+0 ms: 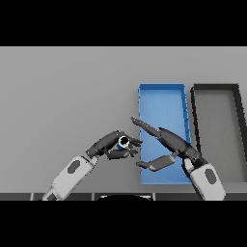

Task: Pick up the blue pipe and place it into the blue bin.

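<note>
The blue pipe shows as a small blue ring with a white end, held in the curled fingers and thumb of my left hand just left of the blue bin. The pipe sits beside the bin's left wall, near its lower half. My right hand reaches over the bin's lower part with straight fingers pointing up-left toward the pipe and the thumb spread below. It holds nothing.
A dark grey bin stands right of the blue bin, almost touching it. Grey table stretches to the left and back.
</note>
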You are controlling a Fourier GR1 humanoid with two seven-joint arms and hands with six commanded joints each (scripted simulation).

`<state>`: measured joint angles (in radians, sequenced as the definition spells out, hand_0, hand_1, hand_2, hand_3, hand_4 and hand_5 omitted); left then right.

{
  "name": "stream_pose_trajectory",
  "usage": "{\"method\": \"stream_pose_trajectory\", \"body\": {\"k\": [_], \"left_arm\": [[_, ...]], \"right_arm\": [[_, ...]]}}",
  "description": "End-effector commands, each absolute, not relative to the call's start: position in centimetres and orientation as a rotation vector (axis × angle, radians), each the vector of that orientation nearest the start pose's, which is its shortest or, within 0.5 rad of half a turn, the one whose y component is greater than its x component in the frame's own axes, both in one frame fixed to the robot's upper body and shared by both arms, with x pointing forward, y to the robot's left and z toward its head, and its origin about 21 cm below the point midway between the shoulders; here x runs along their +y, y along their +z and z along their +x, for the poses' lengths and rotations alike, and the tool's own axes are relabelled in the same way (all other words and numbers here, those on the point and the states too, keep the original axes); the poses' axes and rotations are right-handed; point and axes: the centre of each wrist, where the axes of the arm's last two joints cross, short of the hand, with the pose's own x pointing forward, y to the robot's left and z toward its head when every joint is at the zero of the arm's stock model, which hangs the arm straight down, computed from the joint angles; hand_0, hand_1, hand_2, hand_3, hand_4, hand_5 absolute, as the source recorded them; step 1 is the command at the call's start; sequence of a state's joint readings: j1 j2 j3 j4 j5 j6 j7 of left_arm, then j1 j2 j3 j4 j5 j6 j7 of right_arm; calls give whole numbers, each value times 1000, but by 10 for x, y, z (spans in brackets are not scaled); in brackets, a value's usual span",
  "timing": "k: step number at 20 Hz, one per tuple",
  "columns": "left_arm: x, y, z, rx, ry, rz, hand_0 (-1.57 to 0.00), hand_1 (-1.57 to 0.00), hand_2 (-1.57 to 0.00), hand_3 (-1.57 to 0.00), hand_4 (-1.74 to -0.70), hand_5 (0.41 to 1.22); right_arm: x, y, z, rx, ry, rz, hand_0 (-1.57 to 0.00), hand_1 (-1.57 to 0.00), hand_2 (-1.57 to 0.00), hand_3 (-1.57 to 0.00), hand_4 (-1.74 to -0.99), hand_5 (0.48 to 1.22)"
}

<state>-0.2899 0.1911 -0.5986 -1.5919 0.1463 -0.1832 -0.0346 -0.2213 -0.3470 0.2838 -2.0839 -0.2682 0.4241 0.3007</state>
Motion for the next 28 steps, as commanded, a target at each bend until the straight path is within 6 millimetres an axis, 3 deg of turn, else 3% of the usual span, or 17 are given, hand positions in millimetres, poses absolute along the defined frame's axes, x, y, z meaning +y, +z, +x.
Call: {"method": "stream_pose_trajectory", "body": {"k": [1,7,10,16,17,18,20,21,22,23,25,28], "left_arm": [[104,51,259,-1652,-804,-614,-1571,-1571,-1571,-1437,-1732,1221],[107,45,261,-1660,-811,-658,-1571,-1571,-1571,-1484,-1731,1221],[111,52,268,-1649,-807,-670,-1571,-1571,-1571,-1511,-1730,1221],[111,49,266,-1620,-816,-693,-1571,-1571,-1571,-1474,-1720,1221],[111,52,268,-1624,-819,-702,-1571,-1567,-1571,-1395,-1717,1221],[108,52,267,-1665,-838,-698,-1496,-1393,-1367,-1150,-1630,1221],[107,54,268,-1650,-944,-554,-993,-895,-875,-736,-1587,1221],[109,56,266,-1674,-935,-544,-879,-828,-796,-667,-1611,1221],[112,52,264,-1682,-930,-556,-895,-867,-845,-656,-1637,1221],[110,52,262,-1696,-891,-592,-1030,-1008,-990,-623,-1658,1192],[111,53,262,-1701,-822,-656,-1225,-1211,-1199,-525,-1688,1203],[111,51,262,-1692,-797,-679,-1394,-1386,-1381,-550,-1714,1212]], "right_arm": [[-187,170,232,-1761,996,476,1,1,1,1,-1303,532],[-148,181,256,-1711,1141,560,1,1,1,1,-1251,535],[-133,180,265,-1675,1170,560,1,1,1,1,-1226,520],[-113,185,282,-1637,1209,599,-14,-36,-68,-11,-1241,516],[-108,183,283,-1630,1222,613,-54,-83,-115,-43,-1268,519],[-104,182,285,-1620,1241,621,-138,-166,-193,-106,-1308,523],[-96,181,288,-1592,1272,630,-478,-500,-500,-375,-1390,538],[-91,184,288,-1602,1288,659,-697,-714,-714,-562,-1453,551],[-88,182,285,-1594,1296,692,-872,-886,-886,-701,-1503,573],[-90,180,285,-1578,1277,713,-1012,-1023,-1023,-828,-1541,604],[-88,177,281,-1565,1229,734,-1213,-1220,-1220,-1096,-1492,706],[-87,175,280,-1618,1215,723,-1388,-1391,-1391,-1328,-1458,957]]}}
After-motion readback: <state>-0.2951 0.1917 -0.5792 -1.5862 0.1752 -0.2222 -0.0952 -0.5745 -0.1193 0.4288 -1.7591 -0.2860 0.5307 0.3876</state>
